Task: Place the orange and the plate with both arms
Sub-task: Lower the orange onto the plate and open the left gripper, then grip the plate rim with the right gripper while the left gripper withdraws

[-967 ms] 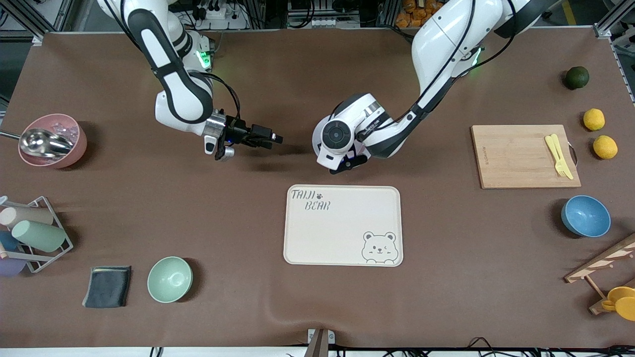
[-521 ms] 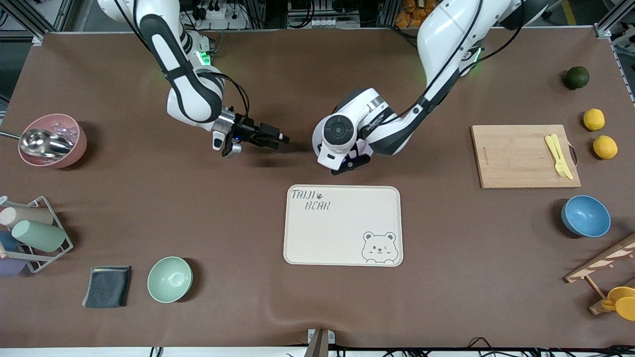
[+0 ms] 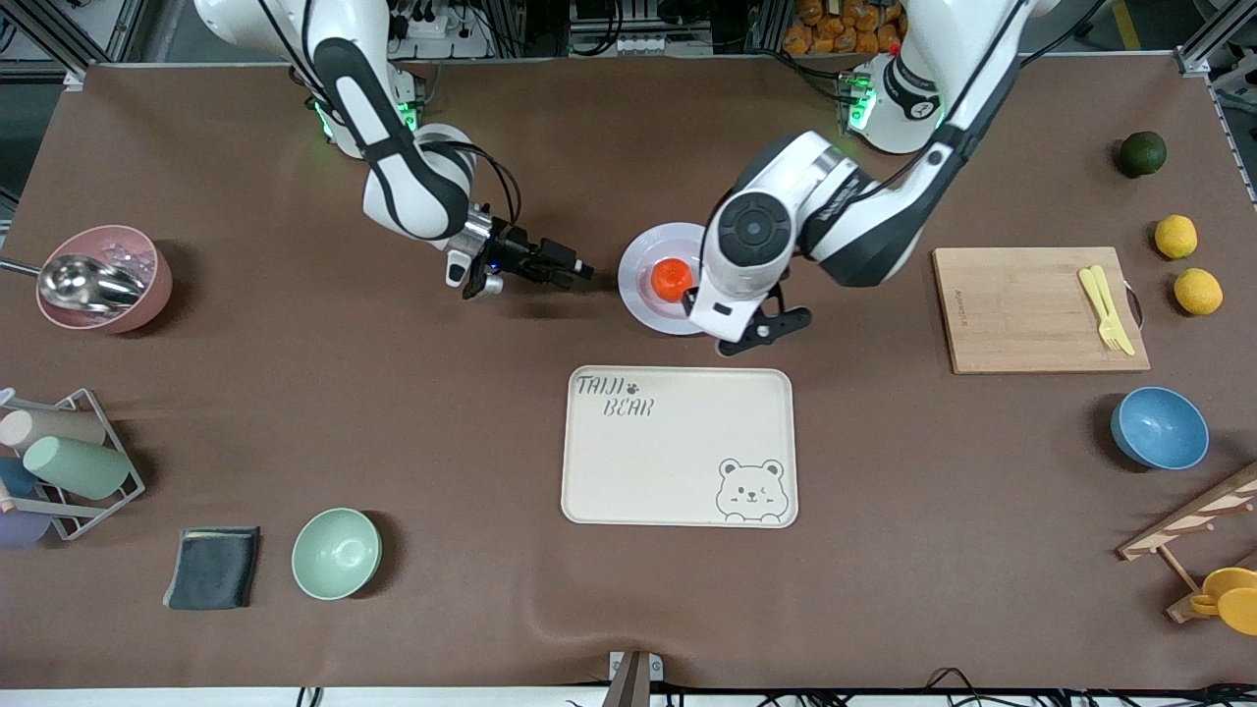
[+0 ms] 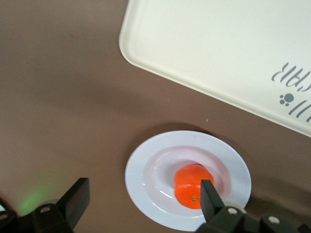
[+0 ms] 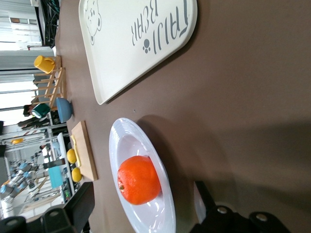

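The orange sits in the sunken centre of the plate, which rests on the brown desk, farther from the front camera than the cream tray printed with a bear and lettering; plate and tray lie near each other but apart. The tray carries nothing.

The left pincer hangs high over the plate's edge toward the left arm's end of the desk, its two dark fingers spread wide and clasping nothing; in the left wrist view one finger shows in front of the orange and the other stands clear of the plate. The right pincer is low over bare desk beside the plate, toward the right arm's end, its fingers parted and empty; the right wrist view looks across at the orange on the plate.

A pink bowl near the right arm's end holds a metal scoop. A mint-green bowl and a blue bowl both stand empty. A wire rack holds cups lying on their sides. A wooden board bears a yellow fork; two yellow fruits and a dark green fruit lie on the desk beside it
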`<state>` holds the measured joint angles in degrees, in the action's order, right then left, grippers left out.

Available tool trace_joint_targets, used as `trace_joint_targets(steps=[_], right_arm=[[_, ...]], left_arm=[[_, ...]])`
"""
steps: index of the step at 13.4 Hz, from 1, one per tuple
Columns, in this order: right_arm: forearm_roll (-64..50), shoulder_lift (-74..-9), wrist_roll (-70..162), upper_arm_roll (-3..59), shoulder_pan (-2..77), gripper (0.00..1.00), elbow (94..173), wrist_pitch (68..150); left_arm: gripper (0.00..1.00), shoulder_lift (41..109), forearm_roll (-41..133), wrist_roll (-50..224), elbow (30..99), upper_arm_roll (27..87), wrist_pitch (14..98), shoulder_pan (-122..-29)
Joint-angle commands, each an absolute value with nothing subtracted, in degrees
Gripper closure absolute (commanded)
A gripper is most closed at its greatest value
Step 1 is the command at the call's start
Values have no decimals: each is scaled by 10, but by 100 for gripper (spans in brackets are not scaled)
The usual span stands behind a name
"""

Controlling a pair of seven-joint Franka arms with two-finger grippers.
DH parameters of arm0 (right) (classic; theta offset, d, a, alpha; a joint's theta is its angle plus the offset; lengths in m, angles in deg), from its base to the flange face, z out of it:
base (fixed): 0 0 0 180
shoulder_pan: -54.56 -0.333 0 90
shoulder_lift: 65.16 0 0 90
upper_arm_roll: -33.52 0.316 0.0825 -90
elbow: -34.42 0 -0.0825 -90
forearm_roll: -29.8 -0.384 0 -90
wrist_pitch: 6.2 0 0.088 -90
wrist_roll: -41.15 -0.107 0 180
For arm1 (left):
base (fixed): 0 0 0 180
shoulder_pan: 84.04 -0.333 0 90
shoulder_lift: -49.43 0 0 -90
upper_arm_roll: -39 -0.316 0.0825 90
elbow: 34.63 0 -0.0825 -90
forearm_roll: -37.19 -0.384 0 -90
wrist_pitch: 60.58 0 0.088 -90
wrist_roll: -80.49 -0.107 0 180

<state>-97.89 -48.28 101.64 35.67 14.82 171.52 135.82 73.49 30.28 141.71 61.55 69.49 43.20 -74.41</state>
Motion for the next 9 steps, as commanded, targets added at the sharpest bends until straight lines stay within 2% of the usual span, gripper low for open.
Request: trace_joint_targets(steps=[1, 7, 9], right_arm=[[-1053, -442, 1071, 353, 118, 11, 1680, 1376], [-1123, -409, 1096, 353, 83, 22, 1649, 1386], [-1161, -383, 1097, 352, 61, 26, 1616, 1393]], left_arm=[[0, 679, 303, 1354, 630, 698, 410, -796], [0, 620, 338, 1163, 629, 699, 382, -928], [0, 614, 345, 1119, 628, 699, 379, -956]])
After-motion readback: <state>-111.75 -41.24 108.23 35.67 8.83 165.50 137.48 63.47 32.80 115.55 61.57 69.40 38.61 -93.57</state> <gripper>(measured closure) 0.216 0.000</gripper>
